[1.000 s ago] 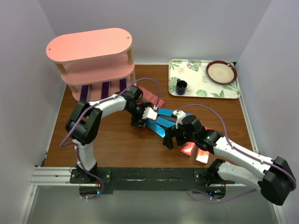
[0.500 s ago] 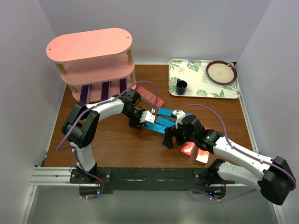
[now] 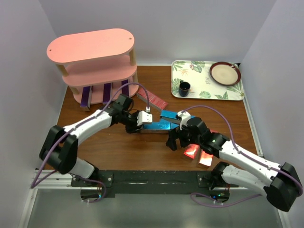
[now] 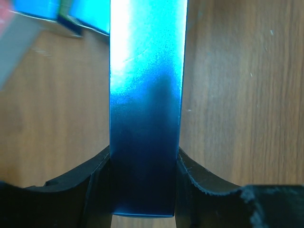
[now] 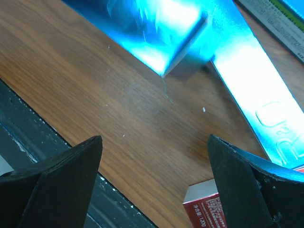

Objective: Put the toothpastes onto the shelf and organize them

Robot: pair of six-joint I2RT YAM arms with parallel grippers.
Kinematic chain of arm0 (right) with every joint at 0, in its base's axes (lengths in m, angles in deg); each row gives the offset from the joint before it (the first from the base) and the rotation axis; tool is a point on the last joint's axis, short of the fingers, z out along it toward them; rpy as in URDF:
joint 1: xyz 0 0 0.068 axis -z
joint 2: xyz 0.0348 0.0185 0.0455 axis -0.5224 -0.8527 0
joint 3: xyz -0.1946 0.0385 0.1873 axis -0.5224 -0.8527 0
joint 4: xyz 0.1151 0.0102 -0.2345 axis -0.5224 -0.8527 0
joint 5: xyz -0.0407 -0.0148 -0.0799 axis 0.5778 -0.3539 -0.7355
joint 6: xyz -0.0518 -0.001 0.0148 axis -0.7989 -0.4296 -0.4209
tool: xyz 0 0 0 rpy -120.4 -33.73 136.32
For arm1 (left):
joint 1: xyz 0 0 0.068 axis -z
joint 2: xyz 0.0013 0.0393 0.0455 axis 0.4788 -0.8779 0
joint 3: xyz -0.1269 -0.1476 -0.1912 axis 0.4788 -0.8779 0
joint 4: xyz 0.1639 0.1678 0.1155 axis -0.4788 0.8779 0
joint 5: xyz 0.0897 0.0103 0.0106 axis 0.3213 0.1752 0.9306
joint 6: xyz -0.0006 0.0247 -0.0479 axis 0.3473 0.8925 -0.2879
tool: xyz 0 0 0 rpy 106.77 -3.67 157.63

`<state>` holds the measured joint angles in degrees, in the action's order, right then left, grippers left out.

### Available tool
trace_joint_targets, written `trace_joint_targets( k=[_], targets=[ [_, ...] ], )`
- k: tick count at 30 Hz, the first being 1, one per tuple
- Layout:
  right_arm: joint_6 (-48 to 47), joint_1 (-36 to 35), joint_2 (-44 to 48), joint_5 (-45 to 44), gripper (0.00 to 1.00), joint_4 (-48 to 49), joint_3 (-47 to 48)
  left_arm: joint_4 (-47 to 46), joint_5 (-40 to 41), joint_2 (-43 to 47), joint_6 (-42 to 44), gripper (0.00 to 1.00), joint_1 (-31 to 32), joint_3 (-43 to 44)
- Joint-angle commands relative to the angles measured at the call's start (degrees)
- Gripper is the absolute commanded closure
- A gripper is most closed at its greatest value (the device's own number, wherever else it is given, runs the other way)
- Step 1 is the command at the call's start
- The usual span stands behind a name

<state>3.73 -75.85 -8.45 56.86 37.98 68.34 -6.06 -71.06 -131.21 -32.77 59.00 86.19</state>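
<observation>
Wooden table (image 3: 118,149), left tool (image 4: 145,166) clamped on blue carton (image 4: 146,85), right tool (image 5: 153,159) spread wide, pink shelf (image 3: 90,47) behind

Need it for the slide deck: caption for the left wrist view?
Left gripper shut on a blue carton over the wood table, more blue cartons at top left.

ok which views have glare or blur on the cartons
Left wrist: the gripped blue carton blows out to white at its far end and darkens toward the near end, and the top-left corner of the frame is blurred. Right wrist: strong white glare on the blue cartons. Top external: sharp overall, though two red cartons glow overexposed.
</observation>
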Motion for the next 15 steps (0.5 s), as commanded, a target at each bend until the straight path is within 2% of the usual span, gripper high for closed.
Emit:
trace_joint_targets(
  k=[1, 5, 8, 9, 12, 15],
  targets=[
    [-1.18, -0.29, 1.88, -2.44, 0.03, -0.28, 1.76, -6.49, 3.06, 8.60, -13.37, 0.85, -0.16, -2.06],
    [-1.09, -0.29, 3.02, -3.58, 0.03, -1.50, 2.73, -6.59, 8.24, 13.70, -22.09, 0.89, -0.16, -2.59],
    [-1.09, -0.29, 4.78, -4.20, 0.03, -1.77, 3.16, -4.22, 16.40, 15.82, -30.43, 0.97, -0.16, -1.36],
    [-1.09, -0.29, 5.13, -4.64, 0.03, -1.86, 3.17, -3.08, 21.39, 15.91, -35.42, 1.00, -0.24, 0.56],
    [-1.44, -0.29, 6.19, -5.08, 0.03, -2.74, 3.60, 3.42, 30.62, 15.21, -40.72, 1.00, -0.16, 5.65],
    [-2.06, -0.29, 6.10, -5.95, 0.03, -3.62, 4.04, 6.69, 35.38, 16.69, -45.92, 1.00, -0.16, 9.36]
  ],
)
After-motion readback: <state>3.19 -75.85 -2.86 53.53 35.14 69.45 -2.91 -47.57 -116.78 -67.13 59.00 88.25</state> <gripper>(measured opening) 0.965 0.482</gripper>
